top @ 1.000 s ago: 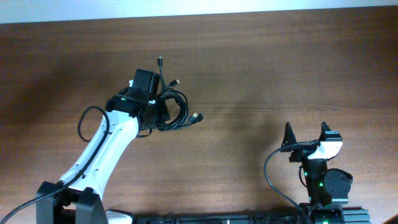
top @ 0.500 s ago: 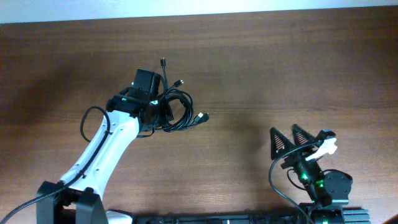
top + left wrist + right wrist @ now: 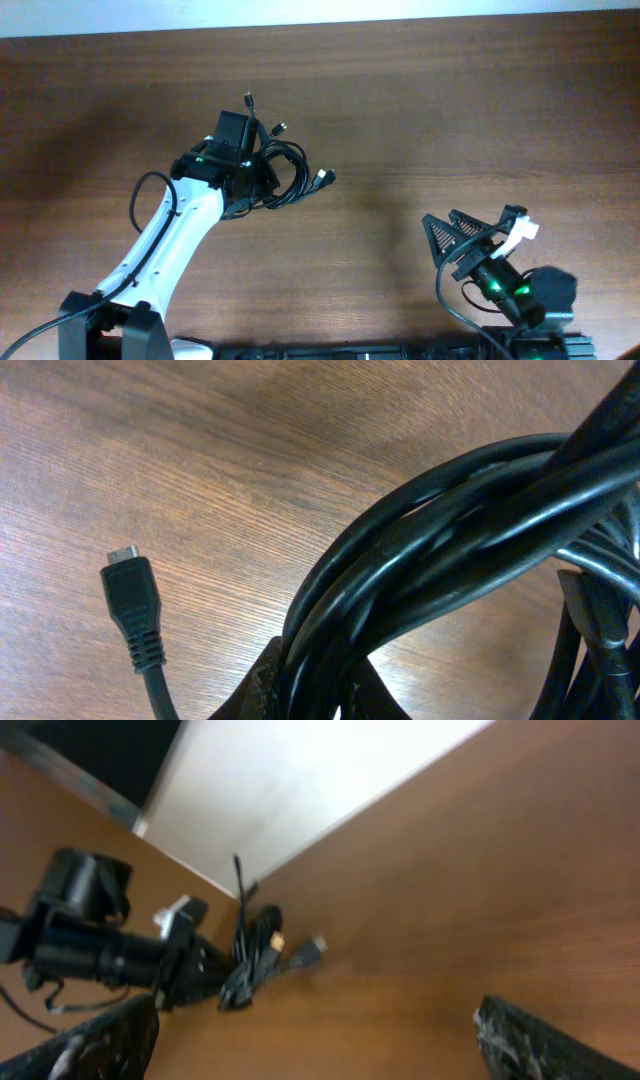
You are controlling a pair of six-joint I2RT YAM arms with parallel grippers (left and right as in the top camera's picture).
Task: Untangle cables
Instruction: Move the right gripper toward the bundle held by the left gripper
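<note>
- Left pincer (image 3: 258,178) is clenched on the cables (image 3: 290,172), a knotted black bundle left of the bench's (image 3: 450,100) middle, nearer the far edge.
- 4 plug ends (image 3: 322,178) poke out of the bundle.
- Up close, thick loops crowd the left wrist view, with 1 plug beside them.
- Right pincer (image 3: 455,232) hangs released, jaws wide, by the near edge toward the right corner, well apart from the cables.

table (image 3: 450,120): wood, visible grain, smooth, slightly shiny | cables (image 3: 450,560): black plastic sheath, glossy | plug (image 3: 130,605) at 8 o'clock: matt plastic, metal tip
</note>
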